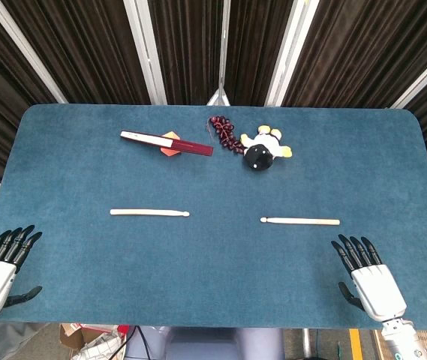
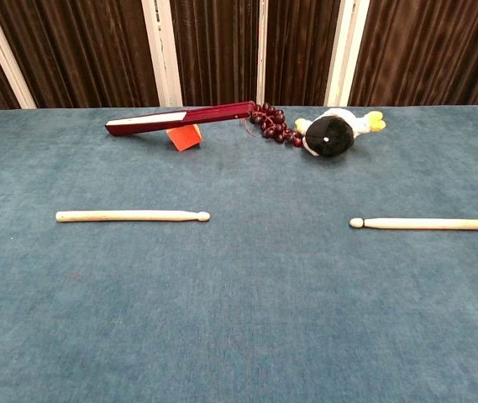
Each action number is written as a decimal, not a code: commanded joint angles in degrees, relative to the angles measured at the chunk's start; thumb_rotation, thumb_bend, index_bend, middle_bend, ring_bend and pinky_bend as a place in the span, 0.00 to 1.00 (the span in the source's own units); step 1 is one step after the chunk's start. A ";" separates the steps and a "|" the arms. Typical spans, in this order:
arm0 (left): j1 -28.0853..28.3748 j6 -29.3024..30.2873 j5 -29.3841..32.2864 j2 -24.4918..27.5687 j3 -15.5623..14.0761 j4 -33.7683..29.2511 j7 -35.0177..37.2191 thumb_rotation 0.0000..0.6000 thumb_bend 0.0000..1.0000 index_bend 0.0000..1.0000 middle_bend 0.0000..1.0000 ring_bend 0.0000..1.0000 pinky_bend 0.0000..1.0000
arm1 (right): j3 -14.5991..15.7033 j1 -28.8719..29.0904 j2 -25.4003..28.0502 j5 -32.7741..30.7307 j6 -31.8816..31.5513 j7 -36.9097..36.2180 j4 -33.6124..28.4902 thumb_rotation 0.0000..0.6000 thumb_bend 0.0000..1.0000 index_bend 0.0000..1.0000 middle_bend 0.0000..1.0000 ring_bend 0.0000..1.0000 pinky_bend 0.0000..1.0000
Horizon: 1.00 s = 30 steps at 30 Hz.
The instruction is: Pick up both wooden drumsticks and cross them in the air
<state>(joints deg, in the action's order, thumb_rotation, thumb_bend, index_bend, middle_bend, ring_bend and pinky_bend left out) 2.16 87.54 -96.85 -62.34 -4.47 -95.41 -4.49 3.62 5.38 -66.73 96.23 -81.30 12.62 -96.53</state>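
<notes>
Two pale wooden drumsticks lie flat on the blue table, tips facing each other across a gap. The left drumstick [image 1: 149, 213] [image 2: 132, 217] is left of centre; the right drumstick [image 1: 301, 221] [image 2: 428, 224] is right of centre. My left hand [image 1: 3, 266] rests at the table's near left corner, open, fingers spread and holding nothing, well short of the left stick. At the near right edge my right hand [image 1: 365, 270] is also open and empty, just below the right stick's butt end. Neither hand shows in the chest view.
Along the far side lie a dark red folded fan [image 1: 166, 142] [image 2: 180, 118] over an orange piece [image 1: 171, 145], a string of dark red beads [image 1: 225, 134] [image 2: 274, 124], and a black, white and yellow plush toy [image 1: 263, 149] [image 2: 333, 133]. Dark curtains hang behind the table.
</notes>
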 commanded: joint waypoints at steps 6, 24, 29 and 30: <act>0.02 -0.07 0.10 -0.01 0.04 0.00 0.01 1.00 0.09 0.00 0.00 0.00 0.02 | 0.01 -0.02 0.03 -0.05 0.01 -0.07 -0.05 1.00 0.40 0.00 0.00 0.00 0.00; -0.08 0.29 0.11 -0.04 0.22 0.02 0.19 1.00 0.09 0.00 0.00 0.00 0.02 | -6.41 3.94 -2.96 -5.11 2.42 0.95 0.46 1.00 0.40 0.04 0.11 0.64 0.71; 0.00 0.01 0.15 -0.24 0.23 -0.02 -0.60 1.00 0.09 0.00 0.00 0.00 0.02 | -10.70 8.26 -6.91 -10.90 7.70 4.65 3.85 1.00 0.40 0.17 0.20 0.73 0.75; -0.01 -0.01 0.25 -0.24 0.26 -0.08 -0.61 1.00 0.09 0.00 0.00 0.00 0.02 | -11.34 9.10 -7.86 -12.35 8.98 5.72 4.67 1.00 0.40 0.19 0.21 0.74 0.75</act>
<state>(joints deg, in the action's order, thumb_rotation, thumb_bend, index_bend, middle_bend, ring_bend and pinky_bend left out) 2.16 87.55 -96.65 -62.57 -4.23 -95.46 -5.08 -6.00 12.56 -72.61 86.36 -74.66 16.31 -93.63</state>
